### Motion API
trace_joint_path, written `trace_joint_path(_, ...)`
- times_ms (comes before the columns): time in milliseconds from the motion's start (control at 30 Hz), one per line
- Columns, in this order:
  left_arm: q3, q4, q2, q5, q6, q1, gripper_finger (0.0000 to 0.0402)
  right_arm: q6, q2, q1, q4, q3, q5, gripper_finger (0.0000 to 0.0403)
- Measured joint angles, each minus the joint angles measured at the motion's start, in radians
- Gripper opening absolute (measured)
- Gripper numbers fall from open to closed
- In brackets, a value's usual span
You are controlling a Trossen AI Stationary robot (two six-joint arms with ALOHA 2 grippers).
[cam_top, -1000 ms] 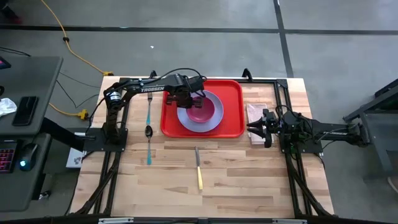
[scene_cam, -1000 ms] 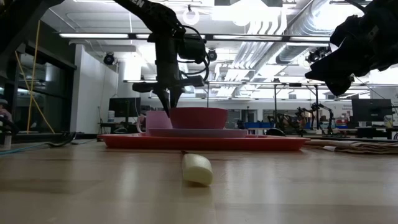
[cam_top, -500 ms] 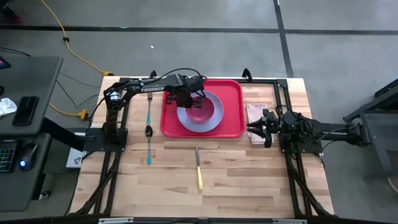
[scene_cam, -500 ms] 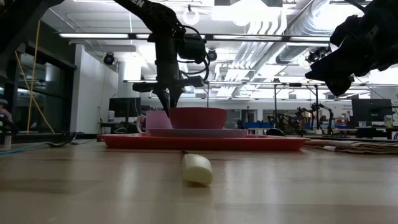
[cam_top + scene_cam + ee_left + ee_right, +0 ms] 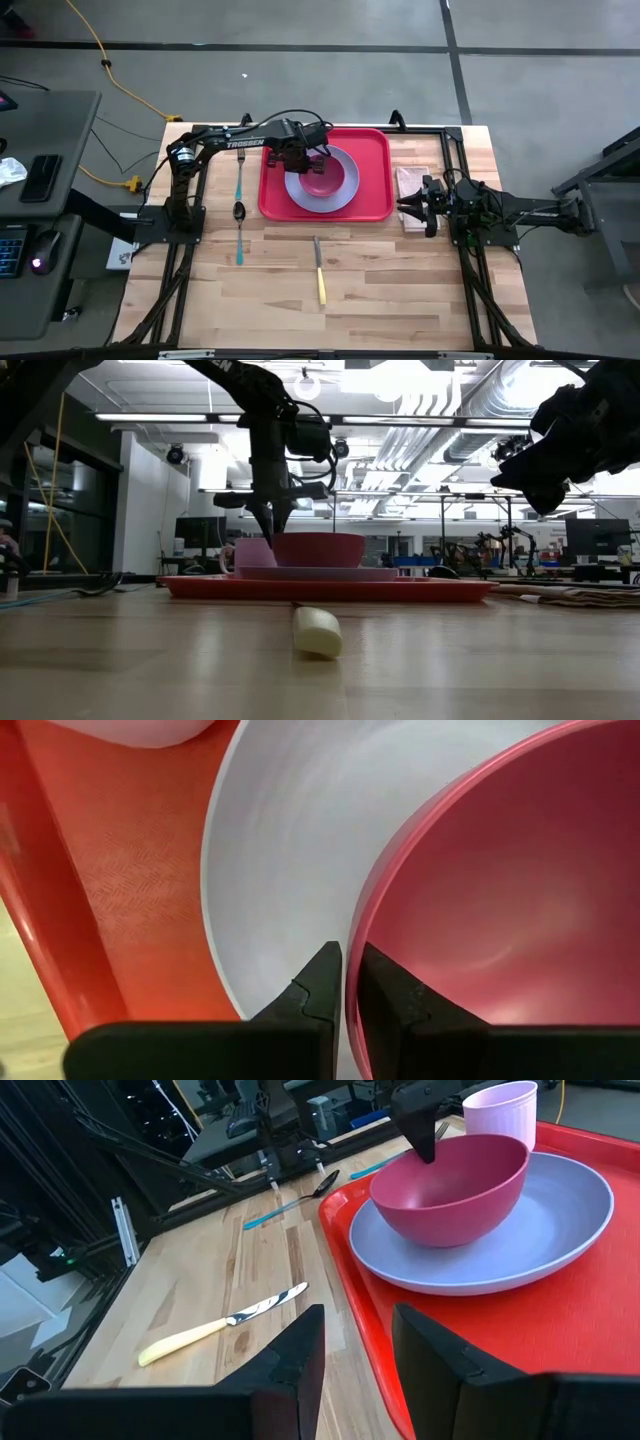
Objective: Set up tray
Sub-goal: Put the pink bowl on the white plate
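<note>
Wooden table (image 5: 380, 290) carries red, low-rimmed, round-cornered tray (image 5: 375, 160).

Nothing on the tabletop (image 5: 380, 300) has moved vs 1 s ago. Left hand (image 5: 303, 166) is at the same spot over the pink bowl (image 5: 325, 176), fingers pinching the bowl's rim same as before. Right hand (image 5: 404, 207) hasn't shifted either, same pos. beside the tray (image 5: 375, 200). Only diff: off the tabletop, the lit keyboard at the high view's left edge went from reddish-pink to blue.
</note>
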Motion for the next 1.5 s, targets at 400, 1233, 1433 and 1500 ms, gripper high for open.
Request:
trace_joint_path(400,0.000,0.001,0.000,0.002,-0.006,0.000,0.0065,0.000,0.000,0.000,0.000,0.000,0.000,0.0098)
trace_joint_path(1233,0.000,0.031,0.000,-0.010,0.027,0.000,0.0065,0.000,0.000,0.000,0.000,0.000,0.000,0.0098)
trace_joint_path(1433,0.000,0.020,0.000,-0.010,0.047,0.000,0.0065,0.004,0.000,0.000,0.000,0.000,0.000,0.0098)
trace_joint_path(1500,0.000,0.021,0.000,-0.010,0.053,0.000,0.0065,0.004,0.000,0.000,0.000,0.000,0.000,0.0098)
